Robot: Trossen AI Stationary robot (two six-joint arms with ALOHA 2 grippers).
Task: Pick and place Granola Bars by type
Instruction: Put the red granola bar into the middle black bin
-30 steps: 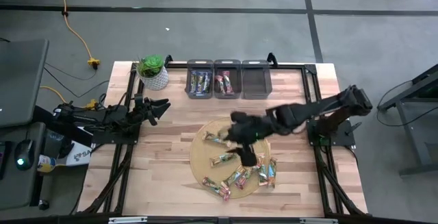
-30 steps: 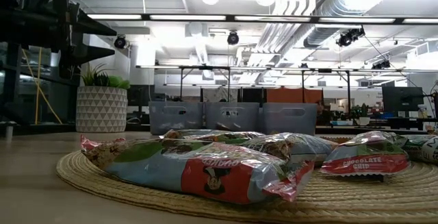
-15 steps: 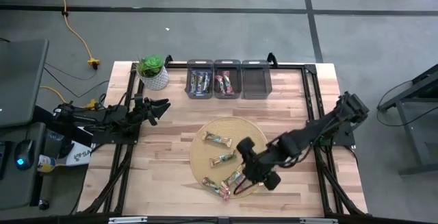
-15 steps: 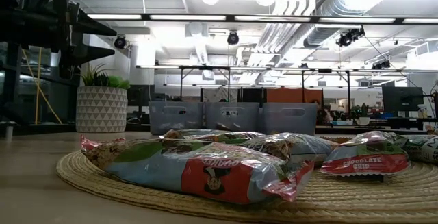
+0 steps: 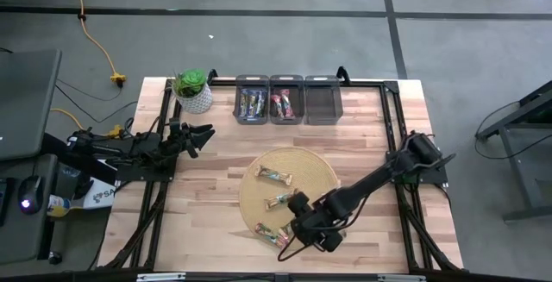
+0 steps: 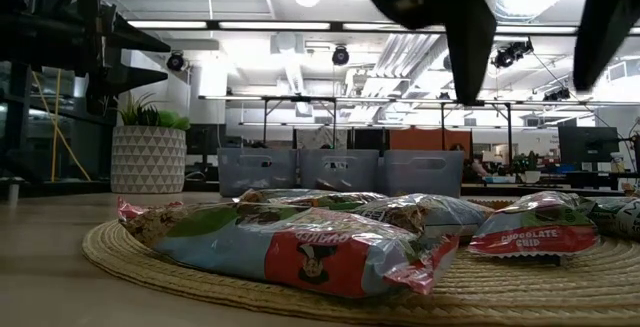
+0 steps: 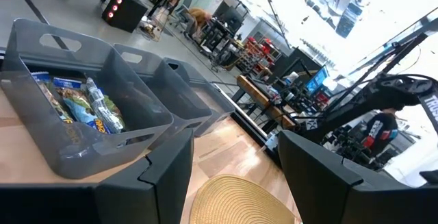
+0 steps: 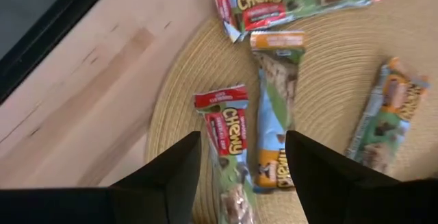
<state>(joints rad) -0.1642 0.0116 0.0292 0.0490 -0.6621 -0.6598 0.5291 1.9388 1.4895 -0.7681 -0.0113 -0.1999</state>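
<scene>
Several granola bars in shiny wrappers lie flat on a round woven mat (image 5: 312,170): one (image 5: 274,175) at its far side, one (image 5: 280,201) in the middle, others (image 5: 266,230) near its front edge. My right gripper (image 5: 297,230) hangs open above the front bars, pointing steeply down. In the right wrist view a red and green bar (image 8: 224,131) lies just beyond the gap of my right gripper (image 8: 243,176), with a blue and orange bar (image 8: 277,114) beside it. In the low view the right gripper (image 6: 535,37) is clear above the bars (image 6: 300,237). My left gripper (image 5: 203,131) waits open at the table's left.
Three grey bins stand in a row at the far edge: the left one (image 5: 253,101) holds dark bars, the middle one (image 5: 286,101) holds red bars, and no bars show in the right one (image 5: 323,101). A potted plant (image 5: 193,90) stands left of them. Bare wood surrounds the mat.
My right gripper has swung from over the mat's middle toward the table's near edge and come down, tipping to point steeply downward and rolling. It now shows at the top of the low view. Its fingers stay open. The bars have not moved.
</scene>
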